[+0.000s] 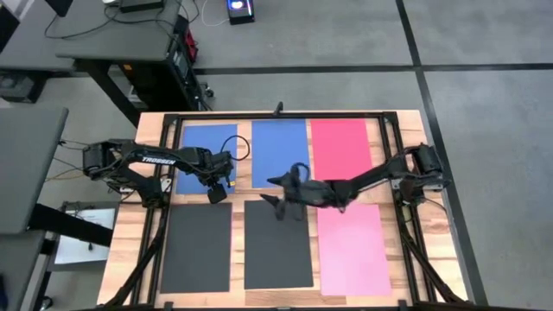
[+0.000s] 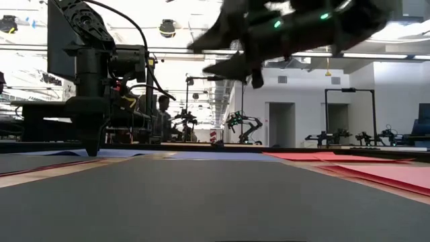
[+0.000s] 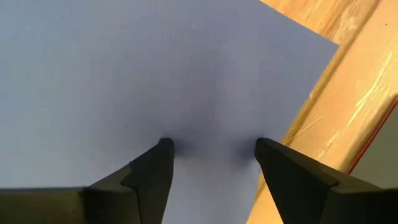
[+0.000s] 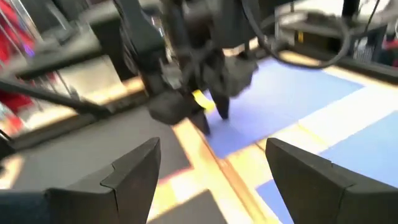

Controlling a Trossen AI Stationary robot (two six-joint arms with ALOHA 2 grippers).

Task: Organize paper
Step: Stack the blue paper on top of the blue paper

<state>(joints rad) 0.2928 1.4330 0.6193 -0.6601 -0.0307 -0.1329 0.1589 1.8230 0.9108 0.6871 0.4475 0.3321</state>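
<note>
- Left gripper (image 1: 216, 192) — fingers spread, tips resting on the left blue sheet (image 1: 206, 155).
- Right gripper (image 1: 278, 192) open, raised above the middle dark sheet (image 1: 276, 246) — wooden table (image 1: 130, 233) beneath.

Wooden table (image 1: 130, 233), pale planks, framed by black rails. Six paper sheets laid flat on it in two rows of three, none overlapping, wood seen between them. Far row: blue sheet (image 1: 200, 142), second blue sheet (image 1: 278, 147), red sheet (image 1: 340, 147). Near row: dark grey sheet (image 1: 197, 249), second dark grey sheet (image 1: 276, 250), pink sheet (image 1: 352, 250).
</note>
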